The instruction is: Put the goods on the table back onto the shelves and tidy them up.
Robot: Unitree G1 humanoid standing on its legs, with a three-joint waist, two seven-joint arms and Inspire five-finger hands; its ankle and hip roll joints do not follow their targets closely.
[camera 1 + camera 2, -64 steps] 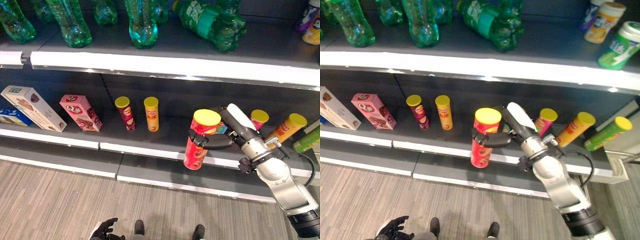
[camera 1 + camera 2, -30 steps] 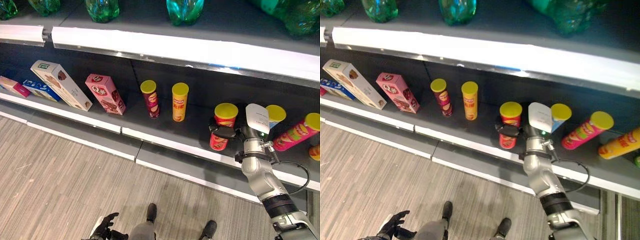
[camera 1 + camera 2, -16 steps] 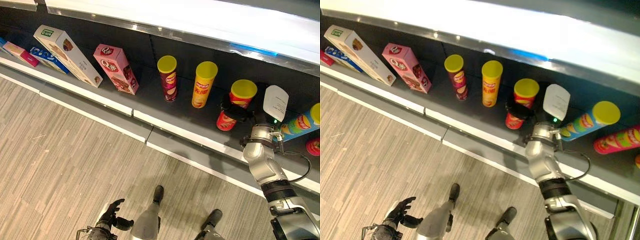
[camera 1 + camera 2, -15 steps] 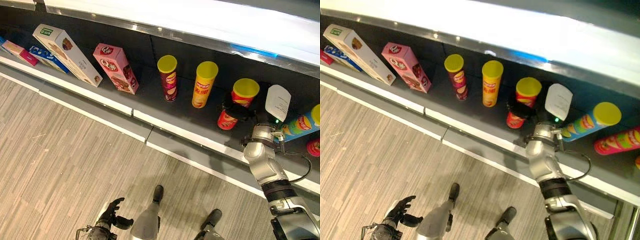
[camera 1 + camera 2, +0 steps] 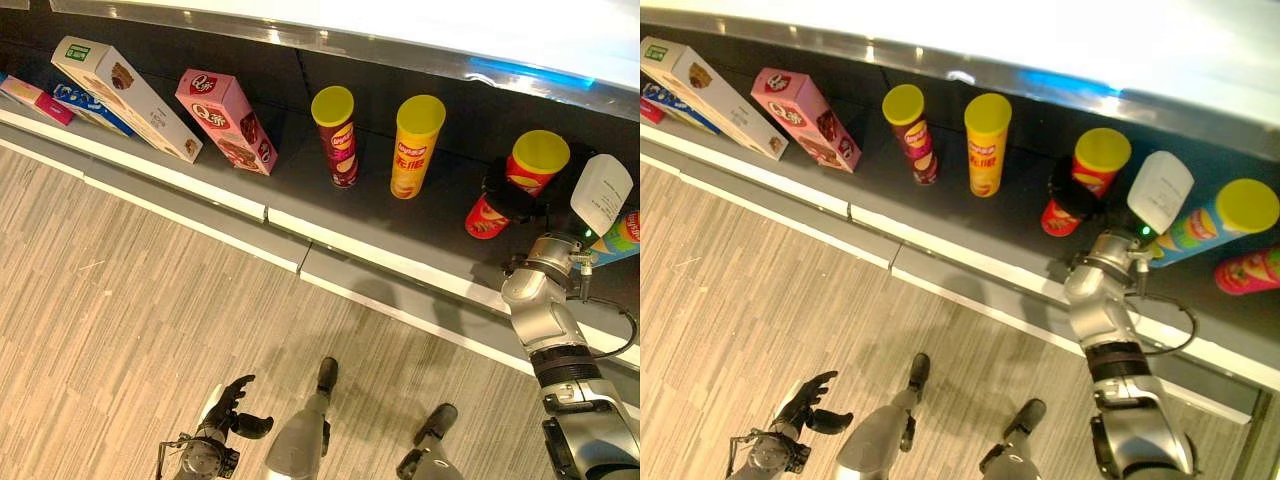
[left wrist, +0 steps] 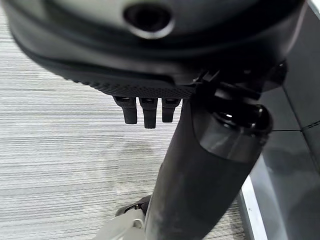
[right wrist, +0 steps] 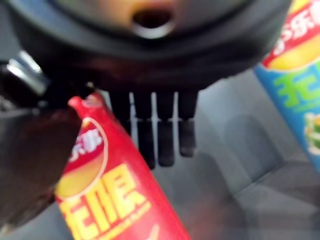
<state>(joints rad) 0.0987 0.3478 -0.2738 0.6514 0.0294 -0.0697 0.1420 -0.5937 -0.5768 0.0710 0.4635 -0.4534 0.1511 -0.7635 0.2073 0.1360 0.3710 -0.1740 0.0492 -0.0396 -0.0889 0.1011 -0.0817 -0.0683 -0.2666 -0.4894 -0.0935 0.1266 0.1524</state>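
I have the red can [image 5: 505, 188] on the shelf [image 5: 380, 262], upright, right hand [image 5: 1072, 200] grasping it; release and withdrawing the hand remain.

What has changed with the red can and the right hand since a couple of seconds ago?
The right hand has carried the red can from in front of the shelf edge onto the shelf, beside the yellow can, and is still closed on it. The camera has also shifted. The yellow can, maroon can and pink box are unmoved; the left hand still hangs low.
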